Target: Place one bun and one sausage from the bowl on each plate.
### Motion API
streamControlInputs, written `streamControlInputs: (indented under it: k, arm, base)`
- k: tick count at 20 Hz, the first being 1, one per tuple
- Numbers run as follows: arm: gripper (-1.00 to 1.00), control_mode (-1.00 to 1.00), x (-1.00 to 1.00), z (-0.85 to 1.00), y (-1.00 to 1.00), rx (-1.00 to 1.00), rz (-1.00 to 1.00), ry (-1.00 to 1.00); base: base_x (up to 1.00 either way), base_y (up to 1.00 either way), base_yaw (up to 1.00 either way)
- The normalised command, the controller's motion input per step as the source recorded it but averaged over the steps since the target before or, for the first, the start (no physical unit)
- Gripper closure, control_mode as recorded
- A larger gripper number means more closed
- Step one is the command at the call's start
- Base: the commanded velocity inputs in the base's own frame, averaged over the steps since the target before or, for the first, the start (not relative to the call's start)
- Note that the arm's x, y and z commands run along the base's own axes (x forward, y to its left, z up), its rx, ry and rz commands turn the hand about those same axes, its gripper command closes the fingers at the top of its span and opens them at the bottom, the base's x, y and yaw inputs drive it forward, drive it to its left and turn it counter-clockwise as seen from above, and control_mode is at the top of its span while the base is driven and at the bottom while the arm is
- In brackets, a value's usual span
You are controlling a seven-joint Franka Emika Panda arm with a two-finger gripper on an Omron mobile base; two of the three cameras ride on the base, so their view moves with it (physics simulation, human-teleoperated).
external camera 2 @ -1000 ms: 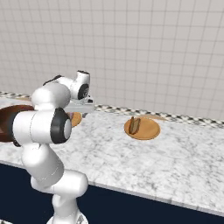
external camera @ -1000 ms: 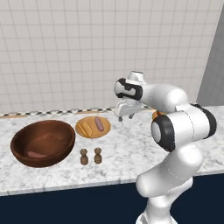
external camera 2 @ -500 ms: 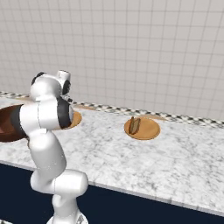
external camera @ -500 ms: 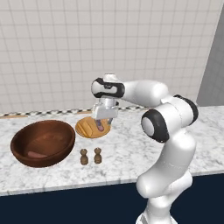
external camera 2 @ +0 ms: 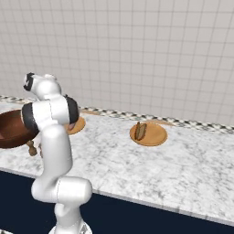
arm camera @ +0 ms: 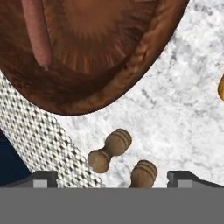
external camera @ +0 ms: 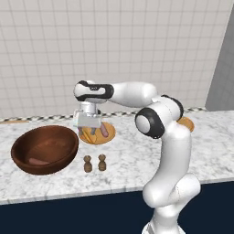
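The dark wooden bowl (external camera: 45, 148) stands at the counter's left and holds one pink sausage (external camera: 35, 161). In the hand view the bowl (arm camera: 87, 61) and that sausage (arm camera: 37, 35) lie ahead. My gripper (external camera: 89, 130) hangs open and empty over the left edge of the near tan plate (external camera: 109, 138), just right of the bowl. A sausage (external camera: 104, 131) lies on that plate, and a bun (external camera: 86, 136) beside it is partly hidden by my fingers. The second plate (external camera 2: 148, 135), further right, carries a bun with no sausage (external camera 2: 140, 131). My fingertips (arm camera: 43, 178) stand wide apart.
Two small wooden shakers (external camera: 87, 163) (external camera: 102, 162) stand in front of the near plate; they also sit just ahead of the gripper (arm camera: 109, 151) (arm camera: 144, 173). A tiled wall backs the marble counter (external camera 2: 183, 164). The counter's front edge drops to dark cabinets.
The arm has swung left from near the right plate, across the near plate, toward the bowl. The gripper has stayed open and empty.
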Motion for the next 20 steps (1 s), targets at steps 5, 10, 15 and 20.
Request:
streamControlInputs:
  k: [5, 10, 15, 20]
  arm:
    - [-1.00, -1.00, -0.04, 0.00, 0.88, 0.00, 0.10, 0.21]
    - [-1.00, -1.00, -0.04, -0.02, 0.99, -0.01, 0.07, 0.05]
    - [-1.00, -1.00, 0.10, -0.24, 0.99, -0.02, 0.11, 0.00]
    - [-1.00, -1.00, -0.30, -0.27, 0.26, -0.01, 0.10, 0.04]
  base:
    - [0.00, 0.00, 0.00]
    - [0.00, 0.00, 0.00]
    - [0.00, 0.00, 0.00]
    - [0.00, 0.00, 0.00]
